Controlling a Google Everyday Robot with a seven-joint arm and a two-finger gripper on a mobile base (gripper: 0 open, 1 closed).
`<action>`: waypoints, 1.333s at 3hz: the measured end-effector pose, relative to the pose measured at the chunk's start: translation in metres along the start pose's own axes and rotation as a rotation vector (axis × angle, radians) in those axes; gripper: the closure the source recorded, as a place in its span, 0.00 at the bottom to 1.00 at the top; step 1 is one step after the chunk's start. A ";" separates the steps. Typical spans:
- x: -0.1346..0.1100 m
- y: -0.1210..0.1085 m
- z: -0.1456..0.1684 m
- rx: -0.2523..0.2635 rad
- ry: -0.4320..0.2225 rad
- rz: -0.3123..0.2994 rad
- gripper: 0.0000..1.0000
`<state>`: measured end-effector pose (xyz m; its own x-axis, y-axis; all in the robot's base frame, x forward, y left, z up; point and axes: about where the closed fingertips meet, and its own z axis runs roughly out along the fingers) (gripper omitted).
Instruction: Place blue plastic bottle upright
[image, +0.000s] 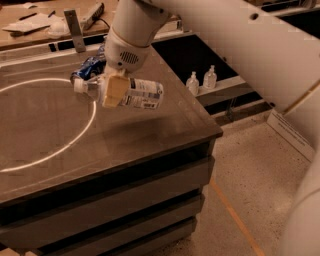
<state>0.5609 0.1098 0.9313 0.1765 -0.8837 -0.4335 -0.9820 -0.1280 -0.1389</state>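
Note:
The blue plastic bottle (135, 94) is a clear bottle with a white cap and a white-and-blue label. It hangs almost level above the table (150, 135), cap to the left. My gripper (113, 91) comes down from the arm above and is shut on the bottle near its neck. One cream fingertip (112, 93) shows in front of the bottle. The bottle's shadow lies on the tabletop below it.
A crushed blue soda can (89, 67) lies on the table just behind the bottle. A white ring (75, 139) is drawn on the tabletop at the left. Two small clear pump bottles (201, 80) stand on a low shelf to the right. The table's right edge is close.

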 end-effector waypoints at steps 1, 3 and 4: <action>-0.011 -0.008 -0.043 0.063 -0.302 -0.083 1.00; -0.009 -0.005 -0.081 0.035 -0.774 -0.131 1.00; -0.006 -0.002 -0.078 -0.029 -0.911 -0.104 1.00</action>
<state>0.5568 0.0804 1.0040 0.2370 -0.1721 -0.9562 -0.9572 -0.2097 -0.1995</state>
